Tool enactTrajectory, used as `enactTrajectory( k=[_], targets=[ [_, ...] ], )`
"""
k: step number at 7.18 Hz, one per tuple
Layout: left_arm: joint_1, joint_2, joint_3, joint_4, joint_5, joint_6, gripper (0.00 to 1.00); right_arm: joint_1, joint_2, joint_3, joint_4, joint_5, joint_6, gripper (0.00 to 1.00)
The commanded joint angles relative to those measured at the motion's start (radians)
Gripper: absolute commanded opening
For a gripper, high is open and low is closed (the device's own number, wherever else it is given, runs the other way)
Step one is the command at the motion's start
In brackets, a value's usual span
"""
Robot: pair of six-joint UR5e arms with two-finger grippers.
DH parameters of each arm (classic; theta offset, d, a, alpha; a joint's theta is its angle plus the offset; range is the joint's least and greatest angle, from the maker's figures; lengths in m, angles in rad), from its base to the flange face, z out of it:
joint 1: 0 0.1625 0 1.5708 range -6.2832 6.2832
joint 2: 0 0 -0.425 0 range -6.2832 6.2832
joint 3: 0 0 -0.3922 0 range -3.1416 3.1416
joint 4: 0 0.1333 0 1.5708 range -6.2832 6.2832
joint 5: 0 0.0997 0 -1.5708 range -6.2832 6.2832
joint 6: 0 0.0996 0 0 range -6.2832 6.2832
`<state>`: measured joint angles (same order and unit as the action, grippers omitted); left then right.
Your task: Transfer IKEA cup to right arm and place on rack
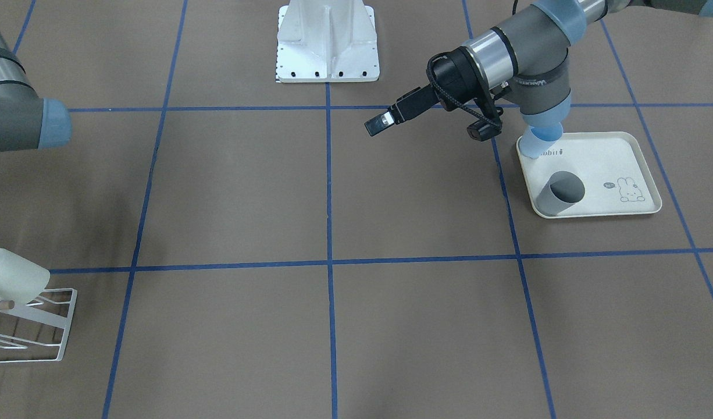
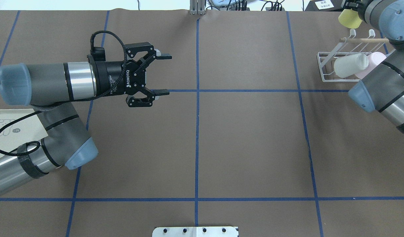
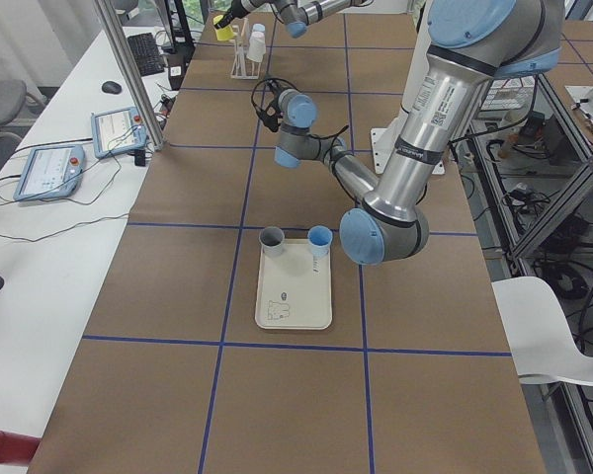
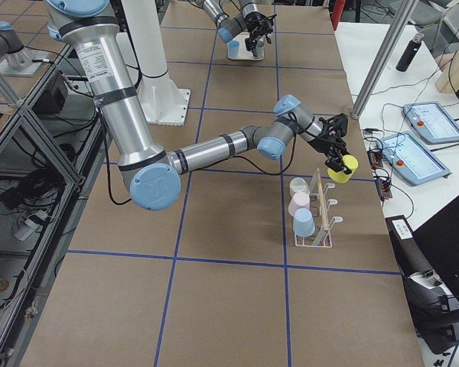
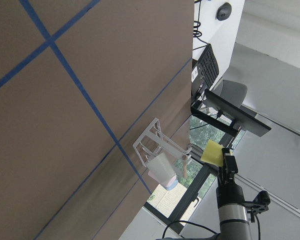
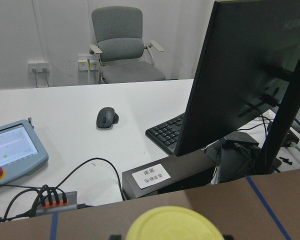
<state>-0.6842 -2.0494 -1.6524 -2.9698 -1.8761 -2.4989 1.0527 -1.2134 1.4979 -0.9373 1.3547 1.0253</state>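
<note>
Watching the feeds, I saw the right gripper (image 4: 333,154) clamped on the yellow IKEA cup (image 2: 349,19), which it held in the air just past the far end of the rack (image 2: 323,67), higher than its wooden dowel (image 2: 366,40). From the cup, the rack lay below and back toward the robot. The cup's axis looked tilted; I couldn't tell which way its mouth faced. The left gripper (image 2: 165,74) hung spread wide and empty, well apart near mid-table, so I judged the placing fell to the right arm alone.
</note>
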Motion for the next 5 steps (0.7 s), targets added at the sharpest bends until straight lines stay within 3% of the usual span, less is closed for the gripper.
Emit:
enactTrajectory(
  k=[1,4,5],
  targets=[
    [0.0,0.0,0.0,0.0,0.0,0.0,1.0,-0.01,-0.009,-0.016,0.0,-0.005,-0.002,0.05],
    [0.0,0.0,0.0,0.002,0.002,0.0,1.0,-0.01,-0.014,-0.036,0.0,-0.029,0.001,0.05],
    [0.0,0.0,0.0,0.0,0.0,0.0,1.0,-0.01,-0.018,-0.038,0.0,-0.029,0.002,0.15]
  ],
)
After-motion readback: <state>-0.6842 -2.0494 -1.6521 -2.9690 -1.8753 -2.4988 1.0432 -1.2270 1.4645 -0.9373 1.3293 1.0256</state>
